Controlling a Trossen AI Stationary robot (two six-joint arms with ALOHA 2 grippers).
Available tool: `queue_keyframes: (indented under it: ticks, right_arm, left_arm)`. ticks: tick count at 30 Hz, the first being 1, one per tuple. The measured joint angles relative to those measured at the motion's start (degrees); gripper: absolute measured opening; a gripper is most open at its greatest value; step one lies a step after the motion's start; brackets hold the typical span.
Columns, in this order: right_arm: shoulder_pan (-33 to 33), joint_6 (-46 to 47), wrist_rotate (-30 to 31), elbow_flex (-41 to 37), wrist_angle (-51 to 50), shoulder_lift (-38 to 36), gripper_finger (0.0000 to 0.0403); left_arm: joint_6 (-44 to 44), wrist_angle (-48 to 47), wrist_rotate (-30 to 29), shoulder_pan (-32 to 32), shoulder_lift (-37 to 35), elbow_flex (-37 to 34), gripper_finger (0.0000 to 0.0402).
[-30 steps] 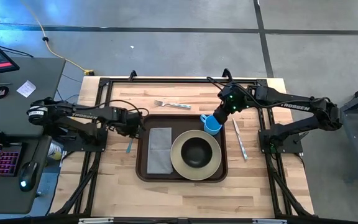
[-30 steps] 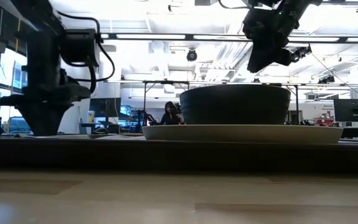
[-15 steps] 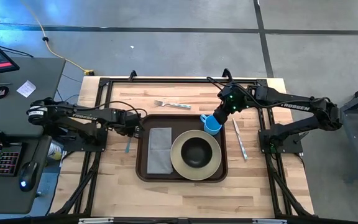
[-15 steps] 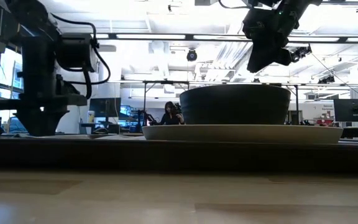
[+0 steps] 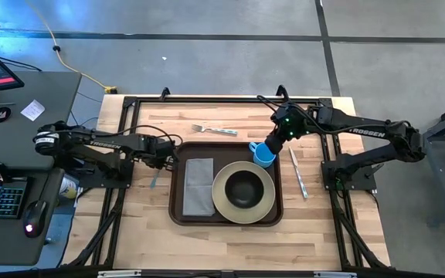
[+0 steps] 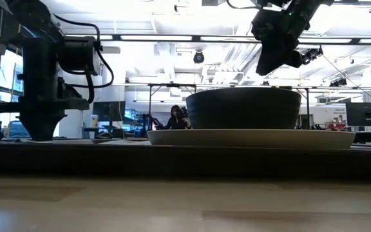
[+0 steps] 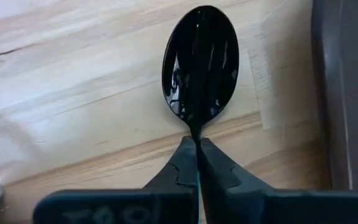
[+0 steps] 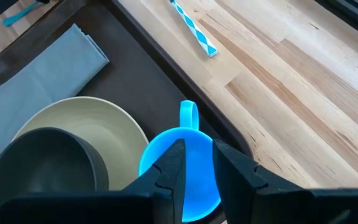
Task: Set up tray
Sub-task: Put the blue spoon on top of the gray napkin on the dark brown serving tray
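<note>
The dark brown tray (image 5: 180, 202) lies mid-table and carries a grey napkin (image 5: 198, 187) and a beige plate (image 5: 263, 202) with a dark bowl (image 5: 243, 188) on it. A spoon with a teal handle (image 5: 155, 179) lies on the wood just left of the tray; its dark bowl (image 7: 201, 62) shows in the left wrist view. My left gripper (image 5: 163, 158) points down and is shut on the spoon. My right gripper (image 5: 267, 148) hovers part open above a blue cup (image 8: 179, 168) on the tray's far right corner. My left gripper pinches the spoon's neck (image 7: 197, 132), just behind the bowl, between its two fingers. They come from above and point down. The spoon's bowl lies on the wood, facing up. My right gripper has nothing between its fingers, both well above the cup. It comes slanting down from the table's right. The cup stands upright with its handle (image 8: 188, 115) pointing away from the fingers.
A fork (image 5: 213, 129) lies on the wood beyond the tray's far edge. A knife (image 5: 297, 171) lies right of the tray. Bare wood shows near the table's front edge.
My left gripper has sunk a little onto the spoon and shut on its neck. The right arm and the cup have kept still.
</note>
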Motion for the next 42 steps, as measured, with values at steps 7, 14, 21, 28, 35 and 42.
queue_keyframes:
  ticks: [7,14,21,28,35,42]
  right_arm:
    - [0.0,0.0,0.22,0.0,0.0,0.0,0.0071]
    - [0.0,0.24,1.6,0.0,0.0,0.0,0.0071]
    - [0.0,4.54,1.63,0.0,1.95,0.0,0.0071]
    - [0.0,5.63,1.61,0.0,6.42,0.0,0.0071]
    - [0.0,4.32,-3.59,0.0,8.58,-0.16,0.0071]
    - [-0.02,-1.81,-10.47,0.0,8.13,-3.77,0.0071]
  left_arm:
    - [-0.31,-2.66,2.82,-0.1,-0.56,3.43,0.0031]
    - [0.09,-6.17,1.65,-0.07,-0.65,10.58,0.0031]
    - [1.84,-10.16,0.15,-0.04,-0.68,18.8,0.0031]
    - [2.69,-8.76,1.07,-0.04,-0.7,25.96,0.0031]
    - [-4.93,-8.45,0.6,-1.18,-0.74,27.2,0.0031]
    - [-19.79,-8.24,-4.19,-9.56,-0.07,27.23,0.0031]
